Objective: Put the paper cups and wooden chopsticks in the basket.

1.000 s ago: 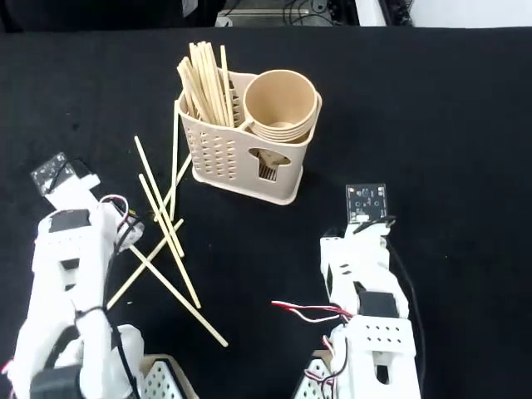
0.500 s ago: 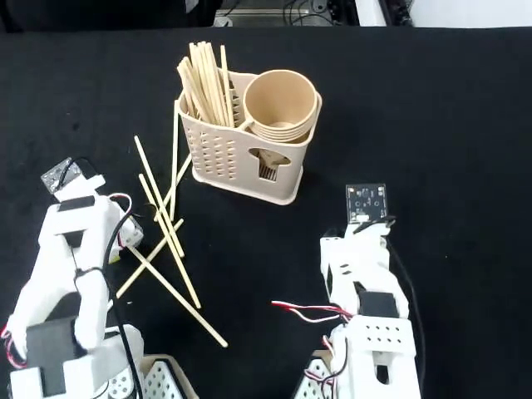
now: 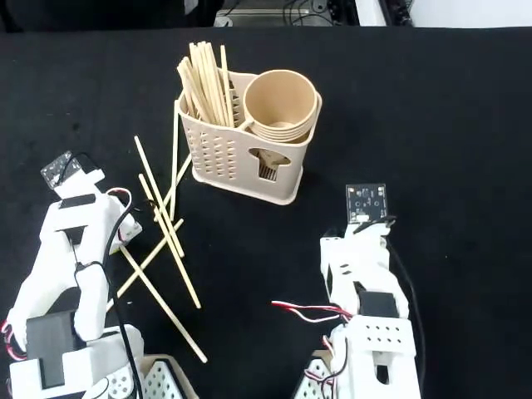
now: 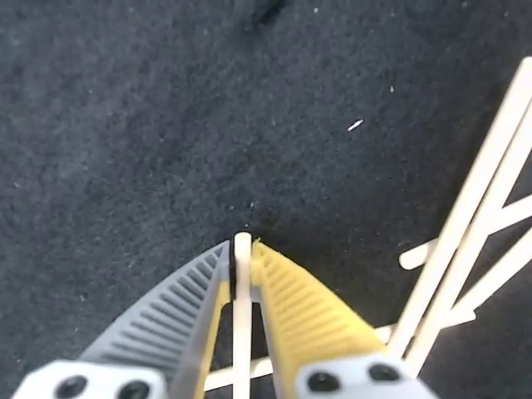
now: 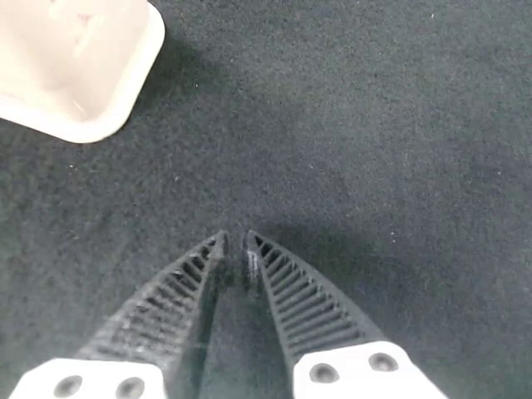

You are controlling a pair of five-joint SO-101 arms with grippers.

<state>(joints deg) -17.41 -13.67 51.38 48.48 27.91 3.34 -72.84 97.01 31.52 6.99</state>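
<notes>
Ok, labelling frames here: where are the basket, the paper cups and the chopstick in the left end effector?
basket (image 3: 229, 158), high view, perforated front wall.
paper cups (image 3: 283, 98), high view, inside of top cup.
chopstick (image 4: 242, 316), left wrist view, gripped part of shaft.

Count at that moment:
- 1 basket (image 3: 241, 162), two compartments.
- 1 nested stack of paper cups (image 3: 283, 100) in one compartment. About four rims showed, but I couldn't pin the exact number.
- 1 bundle of chopsticks (image 3: 204, 79) stood in the other. Roughly eight to ten, too overlapped to count properly.
- Loose chopsticks (image 3: 158, 193) on the table (image 3: 432, 108): six, as best I could separate them where they crossed.
- 2 arms: left arm (image 3: 71, 241), right arm (image 3: 362, 266).
</notes>
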